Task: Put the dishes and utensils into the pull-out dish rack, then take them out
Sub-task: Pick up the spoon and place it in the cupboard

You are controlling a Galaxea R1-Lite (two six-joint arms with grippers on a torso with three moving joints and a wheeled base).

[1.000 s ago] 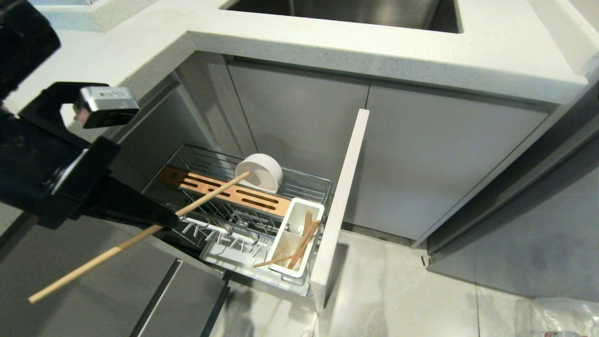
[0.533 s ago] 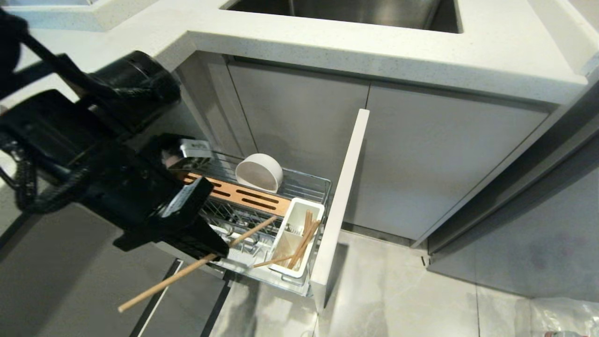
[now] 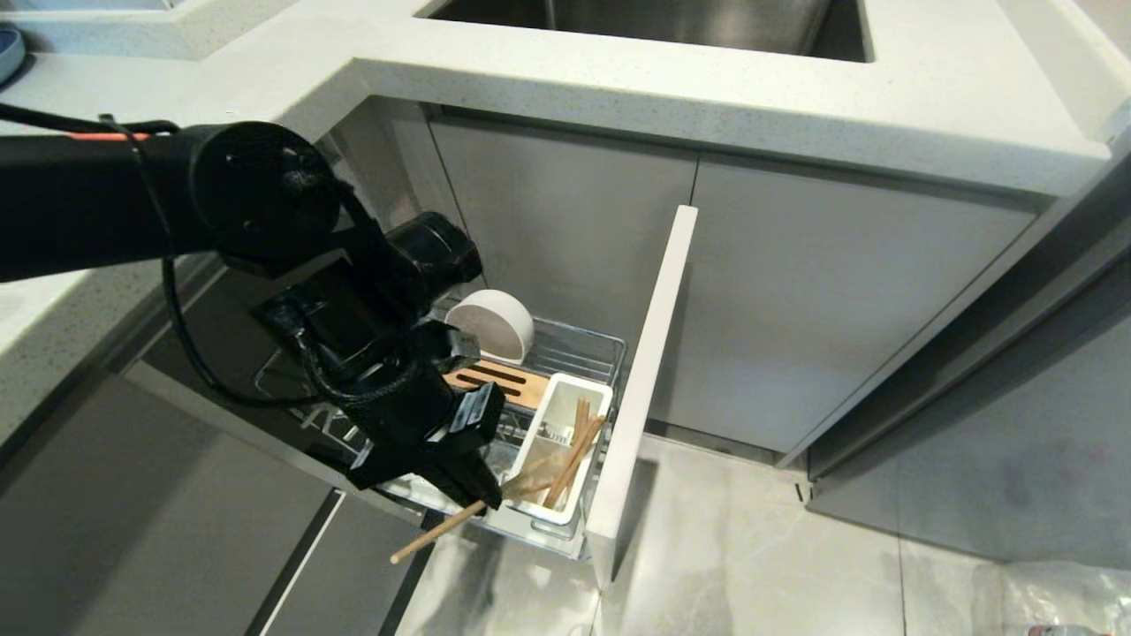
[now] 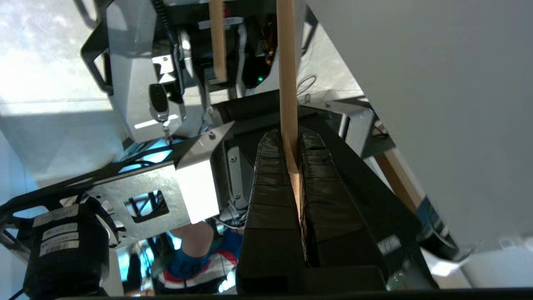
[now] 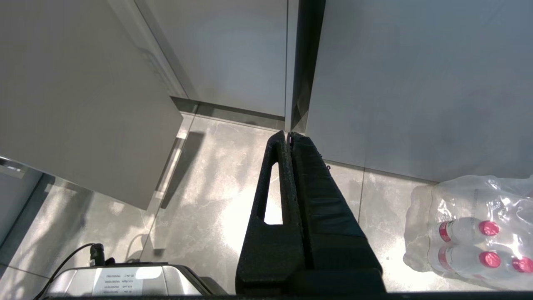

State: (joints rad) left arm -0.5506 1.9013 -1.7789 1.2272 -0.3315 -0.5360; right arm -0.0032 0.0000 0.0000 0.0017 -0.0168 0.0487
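Pull-out dish rack (image 3: 579, 349): 1, drawn out beside the pale cabinet front (image 3: 643, 389).
Bowl (image 3: 491, 325): 1, off-white, propped at the rack's back.
Utensil cup (image 3: 560, 459): 1, white, holding what looks like 2 or 3 wooden sticks (image 3: 573, 446); the count is unclear.
Chopstick (image 3: 437, 530): 1, pinched in the left gripper (image 3: 482, 495) just beside the cup, its free end over the floor (image 3: 751, 548).
Left wrist view shows the jaws clamped on the chopstick (image 4: 288, 104).
Right gripper (image 5: 289, 135): 1, jaws pressed together and empty, seen only by its own wrist camera, along with packed bottles (image 5: 479, 233).
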